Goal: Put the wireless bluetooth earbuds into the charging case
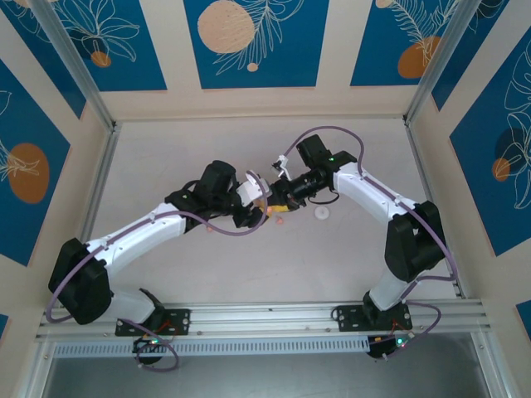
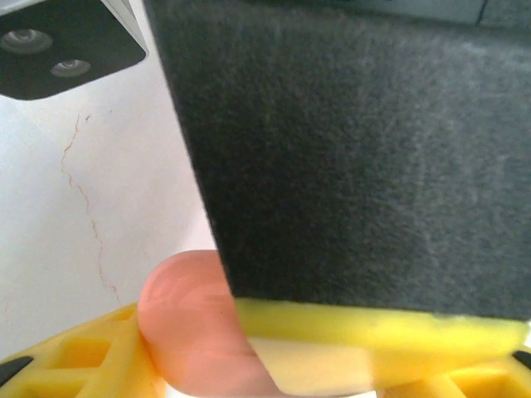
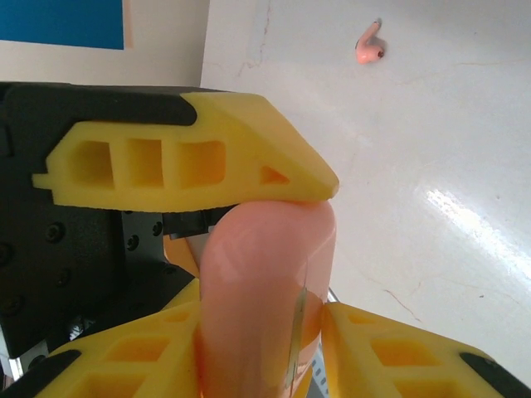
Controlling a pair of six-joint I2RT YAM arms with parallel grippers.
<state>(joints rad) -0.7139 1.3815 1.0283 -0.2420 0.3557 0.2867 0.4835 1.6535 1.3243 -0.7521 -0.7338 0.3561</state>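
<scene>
L gripper (image 1: pixel 257 211) sat at mid bench, well off every edge. Its jaws pinched the charging case (image 3: pixel 265 274). In the R wrist view, one yellow finger (image 3: pixel 191 157) lay flat on the case's top end; the other finger was hidden. Only a thin seam showed on the case's side, so the inside wasn't visible and contents couldn't be told. R gripper (image 3: pixel 264 348) was on the same case from the right, jaws closing on it w/ a finger at each side. One earbud (image 3: pixel 369 46) lay loose on the bench (image 3: pixel 431 166), outside the case, just beside the grippers toward the near edge. Further right, near it, sat a small white round thing (image 1: pixel 321 214).
</scene>
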